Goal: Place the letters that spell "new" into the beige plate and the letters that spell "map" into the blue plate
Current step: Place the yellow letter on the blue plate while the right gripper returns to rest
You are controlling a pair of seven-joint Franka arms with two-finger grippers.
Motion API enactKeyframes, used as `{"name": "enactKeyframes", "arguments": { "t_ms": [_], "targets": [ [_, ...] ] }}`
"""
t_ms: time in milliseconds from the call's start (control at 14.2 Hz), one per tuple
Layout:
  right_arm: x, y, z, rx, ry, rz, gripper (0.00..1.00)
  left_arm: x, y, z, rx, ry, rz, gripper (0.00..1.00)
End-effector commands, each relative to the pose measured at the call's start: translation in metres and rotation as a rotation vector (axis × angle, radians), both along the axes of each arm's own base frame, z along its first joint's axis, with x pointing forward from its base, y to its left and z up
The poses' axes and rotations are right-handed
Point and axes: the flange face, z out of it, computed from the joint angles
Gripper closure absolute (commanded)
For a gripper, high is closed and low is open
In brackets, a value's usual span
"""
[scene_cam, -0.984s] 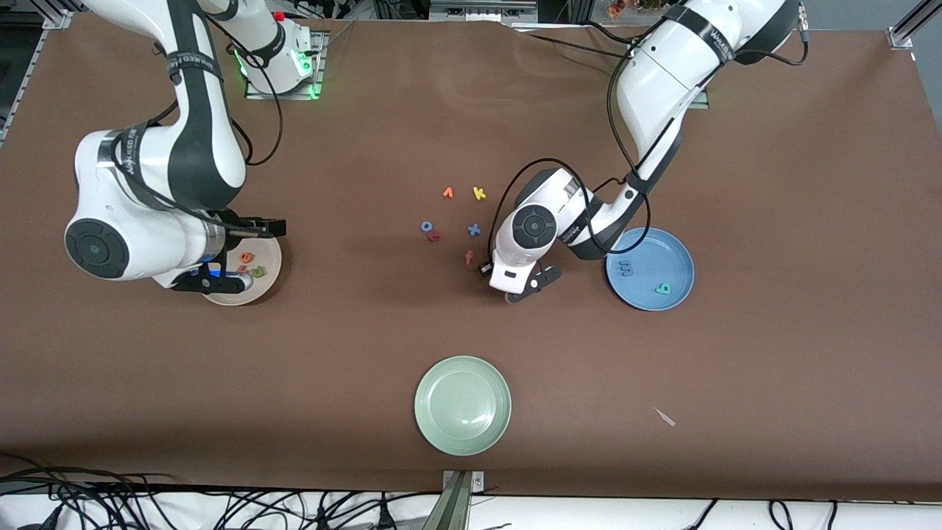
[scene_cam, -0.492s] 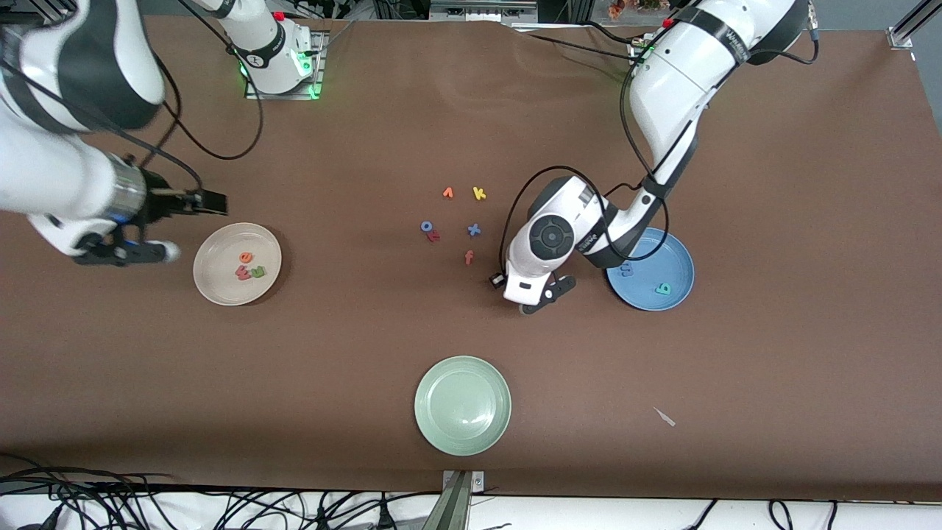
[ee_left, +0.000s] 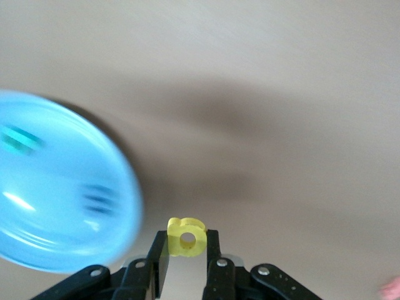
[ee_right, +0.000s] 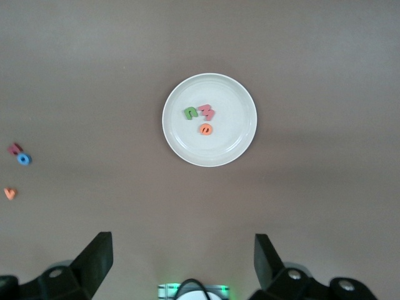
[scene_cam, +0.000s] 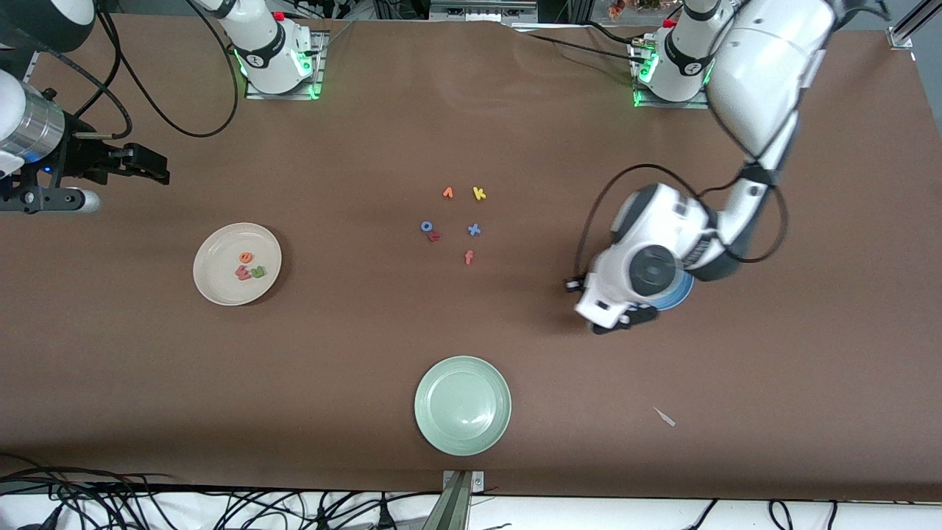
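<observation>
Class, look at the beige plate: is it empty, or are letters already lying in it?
Not empty. The beige plate holds three letters: green n, pinkish-red w and orange e.

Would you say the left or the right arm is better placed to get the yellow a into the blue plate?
Left. The left gripper is shut on the yellow a, right beside the blue plate. The right gripper is open and empty, up toward the right arm's end of the table.

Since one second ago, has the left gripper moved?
Yes. The left gripper, shut on the yellow a, has moved from beside the loose letters to the edge of the blue plate, toward the left arm's end of the table.
</observation>
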Motion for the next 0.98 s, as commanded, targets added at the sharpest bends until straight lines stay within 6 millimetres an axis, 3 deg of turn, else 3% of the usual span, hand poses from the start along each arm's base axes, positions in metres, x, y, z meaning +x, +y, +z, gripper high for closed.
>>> {"name": "enactKeyframes", "arguments": {
  "t_ms": [0, 141, 351, 632, 703, 843, 914],
  "targets": [
    [0.0, 0.005, -0.006, 0.009, 0.003, 0.062, 0.0, 0.004, 0.06, -0.002, -0.035, 0.043, -0.133, 0.93],
    [0.002, 0.003, -0.012, 0.006, 0.01, 0.053, 0.0, 0.008, 0.083, -0.013, -0.048, 0.058, -0.155, 0.92],
    [0.002, 0.003, -0.01, 0.003, 0.007, 0.052, 0.0, -0.002, 0.089, -0.042, -0.035, 0.105, -0.161, 0.9],
    [0.005, 0.002, -0.01, -0.008, -0.005, 0.009, 0.0, -0.004, 0.105, -0.064, -0.044, 0.13, -0.262, 0.73],
    [0.005, 0.003, -0.01, -0.008, -0.007, 0.01, 0.0, -0.003, 0.107, -0.066, -0.051, 0.132, -0.283, 0.55],
    [0.005, 0.003, -0.007, -0.008, -0.011, 0.01, 0.0, -0.002, 0.109, -0.066, -0.055, 0.13, -0.294, 0.0],
    [0.005, 0.002, -0.008, -0.01, -0.008, 0.009, 0.0, -0.001, 0.108, -0.061, -0.057, 0.127, -0.302, 0.0]
  ]
}}
